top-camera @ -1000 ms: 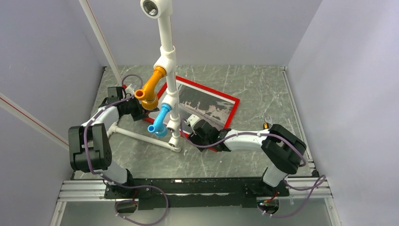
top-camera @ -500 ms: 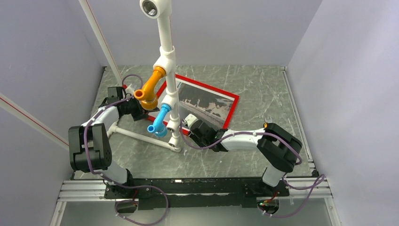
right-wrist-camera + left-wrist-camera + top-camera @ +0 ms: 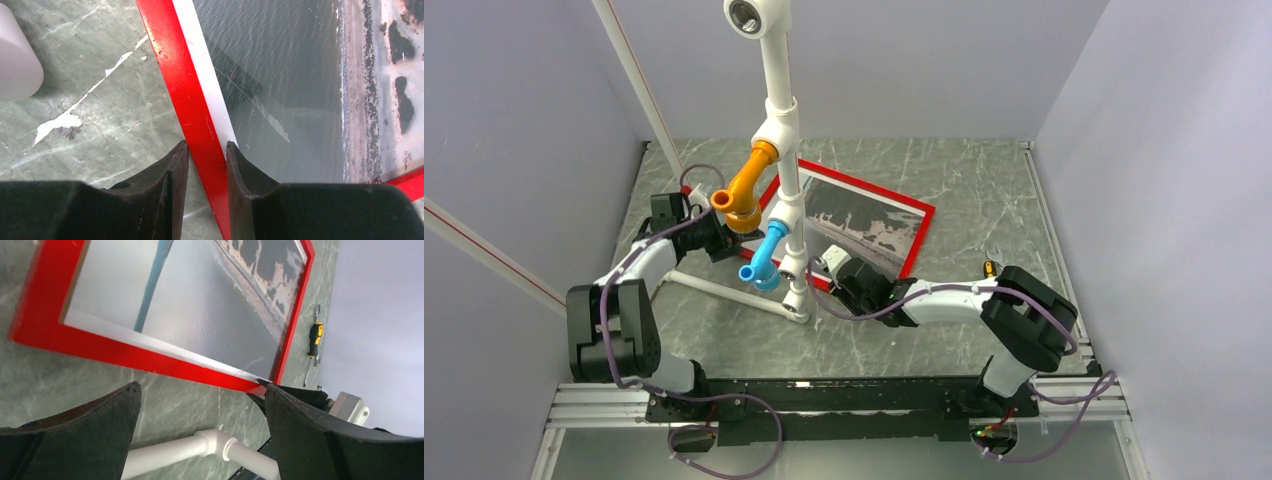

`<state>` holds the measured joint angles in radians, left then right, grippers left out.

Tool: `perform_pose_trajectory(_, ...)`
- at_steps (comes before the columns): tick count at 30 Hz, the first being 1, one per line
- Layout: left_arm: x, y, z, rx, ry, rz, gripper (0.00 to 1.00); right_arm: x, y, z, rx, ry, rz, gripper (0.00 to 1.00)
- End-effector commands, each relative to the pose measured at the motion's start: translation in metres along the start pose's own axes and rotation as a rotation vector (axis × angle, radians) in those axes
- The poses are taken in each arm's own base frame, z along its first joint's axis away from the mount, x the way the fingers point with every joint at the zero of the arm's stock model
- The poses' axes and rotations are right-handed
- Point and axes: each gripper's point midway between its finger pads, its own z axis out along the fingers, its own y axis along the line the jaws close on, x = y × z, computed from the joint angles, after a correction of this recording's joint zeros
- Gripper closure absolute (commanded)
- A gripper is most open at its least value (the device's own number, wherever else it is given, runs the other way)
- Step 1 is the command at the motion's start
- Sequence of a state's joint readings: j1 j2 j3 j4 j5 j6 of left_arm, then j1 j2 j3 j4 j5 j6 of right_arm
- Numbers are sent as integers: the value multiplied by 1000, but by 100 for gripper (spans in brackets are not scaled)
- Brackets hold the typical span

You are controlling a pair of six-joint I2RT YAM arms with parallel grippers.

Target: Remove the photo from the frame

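Observation:
The red frame (image 3: 921, 232) lies flat on the marble table with the photo (image 3: 864, 222), a grey landscape print with a pale border, inside it. My right gripper (image 3: 832, 272) is at the frame's near edge. In the right wrist view its fingers (image 3: 175, 165) straddle the red rail (image 3: 170, 60) and are closed narrowly on it (image 3: 206, 145), beside the photo (image 3: 300, 75). My left gripper (image 3: 716, 237) is by the frame's left corner. In the left wrist view it is wide open and empty (image 3: 201, 387), just short of the frame (image 3: 100, 347) and photo (image 3: 200, 305).
A tall white pipe stand (image 3: 774, 80) with an orange elbow (image 3: 742, 190) and a blue elbow (image 3: 764, 255) rises over the frame's left part. Its base pipe (image 3: 200, 445) runs under my left fingers. A yellow-handled screwdriver (image 3: 990, 267) lies to the right. Walls enclose three sides.
My right gripper has closed on the frame's near edge, and the frame has hardly moved. My left arm has drawn a little to the left.

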<state>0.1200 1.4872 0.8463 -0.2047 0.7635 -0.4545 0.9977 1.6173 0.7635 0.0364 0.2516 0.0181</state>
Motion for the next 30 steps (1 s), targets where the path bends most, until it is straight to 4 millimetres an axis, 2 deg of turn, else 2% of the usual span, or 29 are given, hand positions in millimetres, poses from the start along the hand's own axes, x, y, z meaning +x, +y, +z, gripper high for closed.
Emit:
perform_pose_trajectory(1, -3, -21, -10, 63, -107, -35, 6, -35, -8, -6, 7, -114, 83, 100)
perform_pose_trajectory(8, 13, -14, -19, 95, -292, -265, 6, -49, -9, -26, -102, -215, 164, 100)
perform_pose_trajectory(11, 17, -18, -22, 146, -347, -325, 6, -52, -13, -30, -127, -234, 195, 100)
perform_pose_trajectory(17, 31, -19, -8, 60, -311, -358, 3, -61, -13, -35, -161, -246, 235, 100)
perform_pose_trajectory(21, 44, -20, 2, 77, -326, -430, 6, -72, -11, -42, -190, -265, 251, 100)
perform_pose_trajectory(25, 45, -16, 5, 80, -374, -488, 11, -76, -10, -42, -192, -254, 263, 100)
perform_pose_trajectory(30, 43, -16, 12, 50, -404, -460, 15, -83, -8, -47, -213, -272, 273, 100)
